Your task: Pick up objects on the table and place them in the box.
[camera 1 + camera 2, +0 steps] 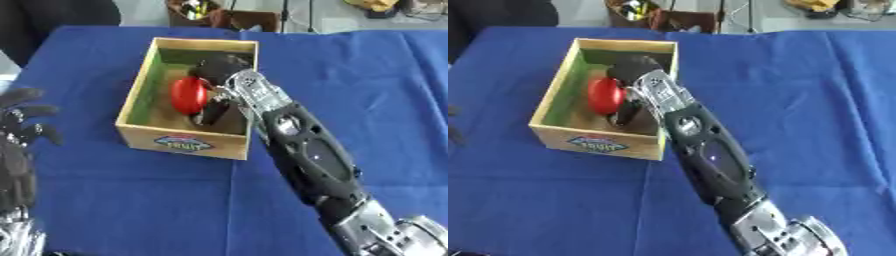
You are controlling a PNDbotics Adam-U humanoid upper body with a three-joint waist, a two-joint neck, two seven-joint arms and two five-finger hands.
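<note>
Reaching from the lower right, the robot's right arm extends diagonally across the blue-covered worktop (367, 90) and into an open wooden box (229, 150). The right hand (214, 75) sits inside the box, its fingers open beside a red rounded object (187, 95), which is within the box walls toward the middle; whether the object touches the box floor cannot be told. A dark finger (208, 114) of the same hand points down beside the red object, near the front wall. The box stands upright on the worktop, left of centre, with a green inner lining visible on its left and far walls and a coloured label (182, 143) on its front face. The forearm passes over the box's right front corner. The left hand (19, 127) shows at the left edge of the left eye view, raised above the worktop with its fingers spread and holding nothing, well apart from the box. Behind the worktop's far edge, a brown container (219, 15) with mixed items stands on the floor.
</note>
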